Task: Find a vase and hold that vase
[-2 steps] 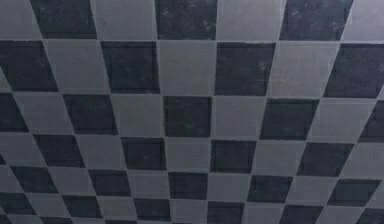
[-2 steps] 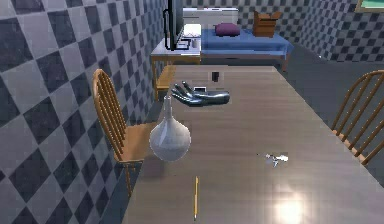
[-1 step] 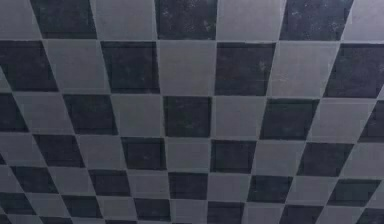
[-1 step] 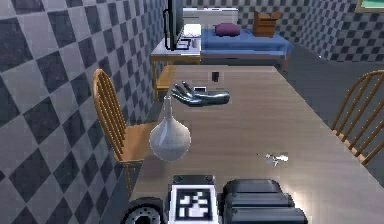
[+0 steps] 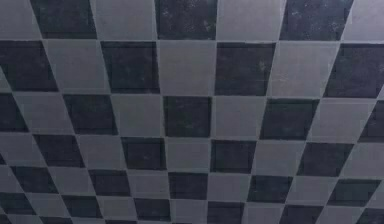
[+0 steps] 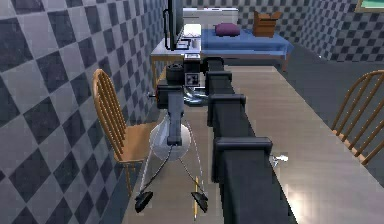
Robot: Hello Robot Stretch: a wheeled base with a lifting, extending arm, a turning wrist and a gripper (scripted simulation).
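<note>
At the edge of the table (image 6: 300, 120) by the chair (image 6: 106, 102), the gripper (image 6: 170, 203) is seen; fingers are spread wide & hold nothing. Vase should be sought w/ slow turns, arm (image 6: 235, 130) kept off that chair.

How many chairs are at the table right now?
2. One wooden chair stands left of the table in the arm side view; the other chair at its right, cut by the picture's edge. More may be hidden.

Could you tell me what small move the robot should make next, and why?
Probably turn the base toward the table: the forward view faces a checkered wall, while the table and the bed beyond it, likelier places to search, lie off to the side.
</note>
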